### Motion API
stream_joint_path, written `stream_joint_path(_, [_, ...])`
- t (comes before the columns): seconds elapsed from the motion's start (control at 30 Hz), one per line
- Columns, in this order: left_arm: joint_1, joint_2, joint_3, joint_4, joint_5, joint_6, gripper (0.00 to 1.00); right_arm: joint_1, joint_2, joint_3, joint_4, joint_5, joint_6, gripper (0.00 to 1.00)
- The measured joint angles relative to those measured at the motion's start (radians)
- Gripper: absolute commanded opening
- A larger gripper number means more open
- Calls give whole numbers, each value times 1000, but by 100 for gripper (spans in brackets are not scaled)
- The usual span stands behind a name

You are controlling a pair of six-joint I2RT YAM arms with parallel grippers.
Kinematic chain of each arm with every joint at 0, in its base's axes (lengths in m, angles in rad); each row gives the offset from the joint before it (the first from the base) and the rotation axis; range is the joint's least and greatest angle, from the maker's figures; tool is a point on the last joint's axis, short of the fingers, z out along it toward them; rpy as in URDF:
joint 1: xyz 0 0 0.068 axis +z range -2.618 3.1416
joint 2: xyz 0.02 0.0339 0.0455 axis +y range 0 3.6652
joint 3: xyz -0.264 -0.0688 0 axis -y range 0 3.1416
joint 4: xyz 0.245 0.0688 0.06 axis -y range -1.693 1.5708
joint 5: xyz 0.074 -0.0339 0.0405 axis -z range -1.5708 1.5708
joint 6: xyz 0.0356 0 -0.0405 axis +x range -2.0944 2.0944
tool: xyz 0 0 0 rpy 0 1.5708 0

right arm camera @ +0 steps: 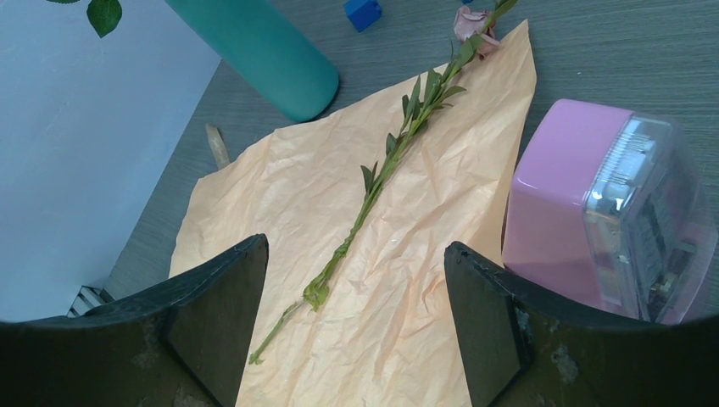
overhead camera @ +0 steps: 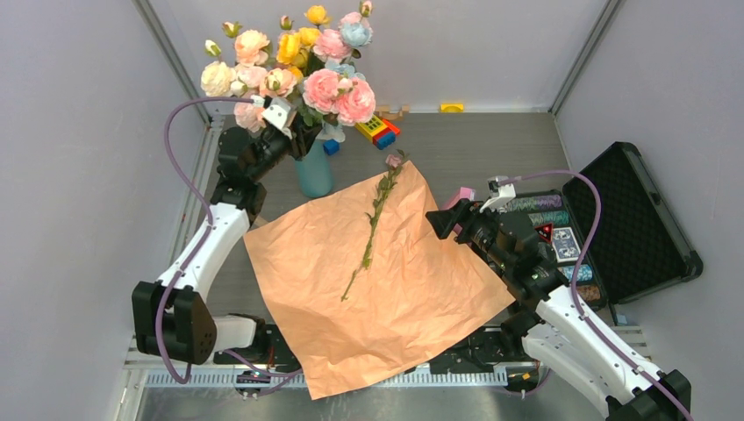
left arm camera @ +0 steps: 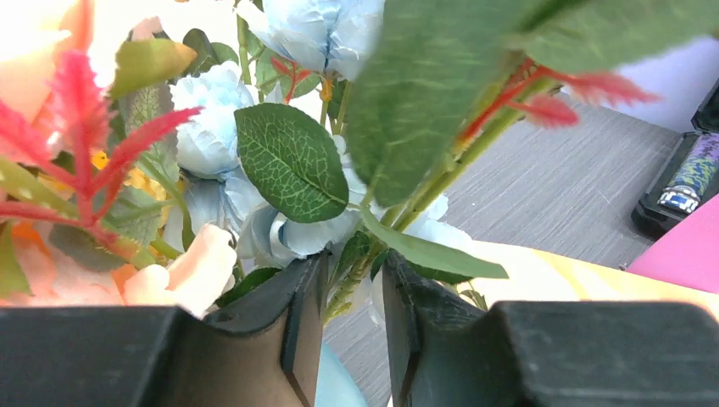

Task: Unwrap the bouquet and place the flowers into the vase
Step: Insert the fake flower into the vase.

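1. L gripper (left arm camera: 354, 273) is up at the mouth of the vase (overhead camera: 314, 175), which stands at 11 o'clock from the paper (overhead camera: 412, 298). Jaws are narrow, a slim gap w/ green stems of the flowers (overhead camera: 303, 74) running through it. The stems look loose in the gap, not pinched.
2. R gripper (right arm camera: 356, 246) hangs over the paper's 3 o'clock edge, jaws wide, nothing in them.
3. The paper lies spread out on the counter (overhead camera: 491, 149). One stem (overhead camera: 375, 219) lies on it, bloom end toward 1 o'clock near the vase, cut end toward 7 o'clock. A pink box (right arm camera: 560, 195) sits just beside the paper at 2 o'clock.
4. Step in hand, as I read it: letting go of the flowers in the vase. To do it well, widen the L jaws enough to clear the leaves on both sides. Then back out along the jaws' own line, not sideways, so no stem gets hooked & dragged out and the vase isn't tipped.
5. Check the flowers stand on their own before the L arm goes far.
6. Most of the job looks done; the stem on the paper is prob. next, & R is nearer. Pinch across it approx mid-length, at a bare stretch betw. leaves, tips low enough to catch the stem w/o bunching the paper.
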Motion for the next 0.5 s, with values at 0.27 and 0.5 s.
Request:
stream_joint_path(0.27, [0, -40, 0, -39, 2, -31, 49, 0, 0, 0, 0, -10, 0, 81])
stream_joint_path(0.5, [0, -92, -3, -40, 19, -89, 65, 0, 0, 0, 0, -20, 0, 81])
